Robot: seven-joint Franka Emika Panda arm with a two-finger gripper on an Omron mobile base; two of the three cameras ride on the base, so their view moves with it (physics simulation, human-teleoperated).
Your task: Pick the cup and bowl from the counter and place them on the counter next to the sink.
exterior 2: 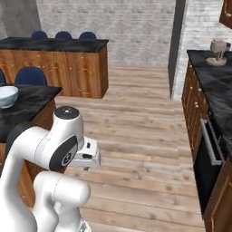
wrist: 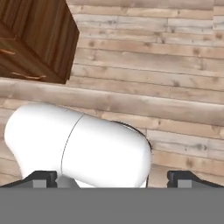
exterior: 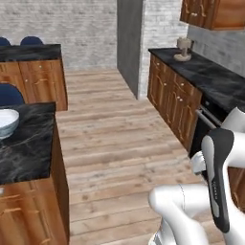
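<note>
Gripper (wrist: 112, 178): jaws spread wide apart; nothing between them; touching nothing; pointing down at wooden floor (wrist: 175, 65)
Bowl (exterior: 7, 122): on the counter (exterior: 28, 143); well apart from gripper

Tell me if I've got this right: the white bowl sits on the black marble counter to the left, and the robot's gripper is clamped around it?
Not quite. The bowl does sit on the black marble counter at the left, but the gripper is not on it. The hand view shows its fingertips spread wide with nothing between them, pointing down at the wooden floor, well away from the bowl.
</note>
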